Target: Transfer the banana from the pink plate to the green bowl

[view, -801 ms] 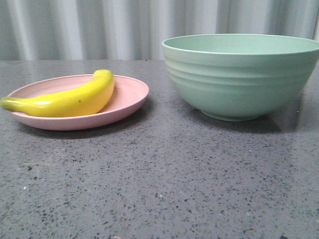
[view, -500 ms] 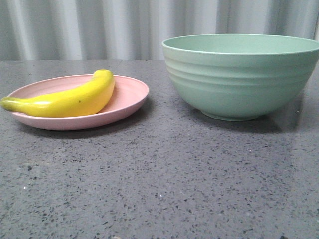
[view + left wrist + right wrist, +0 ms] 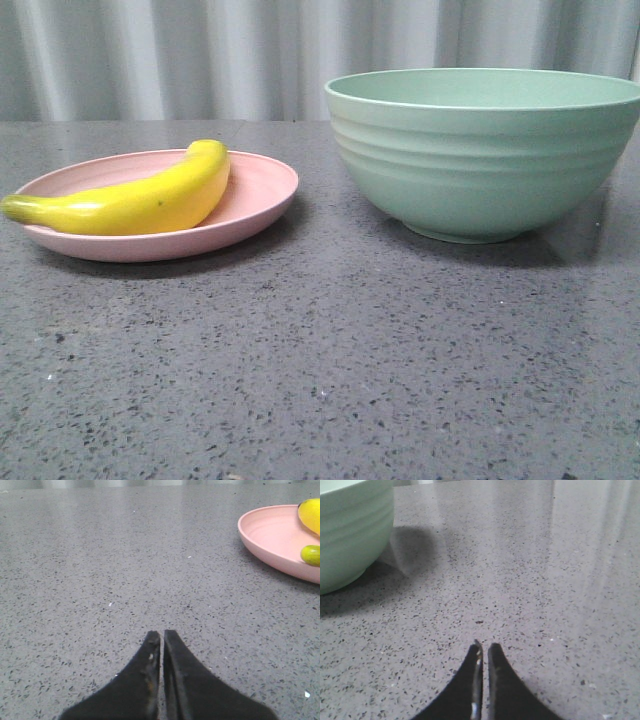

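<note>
A yellow banana (image 3: 130, 200) lies curved across a pink plate (image 3: 262, 190) on a speckled grey bench (image 3: 330, 350), with a ribbed green bowl (image 3: 480, 160) standing apart to its right in the front view. The left gripper (image 3: 162, 636) sits low over bare bench near the plate's rim, jaws pressed together and holding nothing. The right gripper (image 3: 484, 647) hovers beside the bowl, jaws likewise closed and empty.

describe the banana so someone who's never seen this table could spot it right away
On the speckled grey table stand two dishes: a tall green bowl on the right and a shallow pink plate on the left. The banana lies on that plate, the only glossy yellow, curved thing, its greenish stem end overhanging the plate's left rim.
</note>
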### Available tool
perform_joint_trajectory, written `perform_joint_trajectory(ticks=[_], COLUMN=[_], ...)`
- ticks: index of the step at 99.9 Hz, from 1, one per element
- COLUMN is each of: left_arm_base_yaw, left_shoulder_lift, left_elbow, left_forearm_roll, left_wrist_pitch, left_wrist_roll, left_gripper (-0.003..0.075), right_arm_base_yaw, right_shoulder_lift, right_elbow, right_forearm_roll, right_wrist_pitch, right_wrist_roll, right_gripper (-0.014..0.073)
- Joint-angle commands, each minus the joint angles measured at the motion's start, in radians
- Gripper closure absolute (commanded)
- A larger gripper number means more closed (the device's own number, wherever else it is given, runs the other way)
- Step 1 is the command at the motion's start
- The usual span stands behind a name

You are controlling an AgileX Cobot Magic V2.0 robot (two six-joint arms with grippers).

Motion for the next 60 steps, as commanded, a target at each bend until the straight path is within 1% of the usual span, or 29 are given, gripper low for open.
perform_joint_trajectory(ticks=[1, 15, 24, 42, 60], left_arm_base_yaw=[0.001, 0.001, 0.001, 0.001, 0.001], left_shoulder_lift=[-0.029, -0.029, -0.029, -0.029, -0.029], left_elbow=[0.009, 0.009, 0.009, 0.009, 0.009], left_forearm_roll=[-0.001, 0.001, 0.001, -0.002, -0.002], left_wrist_pitch=[-0.076, -0.100, -0.106, -0.112, -0.174], left_wrist_roll=[0.000, 0.000, 0.000, 0.000, 0.000], left_gripper=[0.0741, 0.0741, 0.0741, 0.0741, 0.0741], right_arm_base_yaw=[-0.006, -0.006, -0.006, -0.006, -0.006], right_shoulder_lift=[-0.014, -0.014, -0.014, -0.014, -0.014], right_elbow=[0.024, 0.024, 0.024, 0.024, 0.024], right_forearm_roll=[-0.011, -0.013, -0.051, -0.052, -0.052], right_wrist_pitch=[-0.015, -0.015, -0.017, -0.026, -0.038], right_wrist_roll=[-0.002, -0.002, -0.002, -0.002, -0.002], right_gripper=[0.0659, 0.0659, 0.0659, 0.0659, 0.0659])
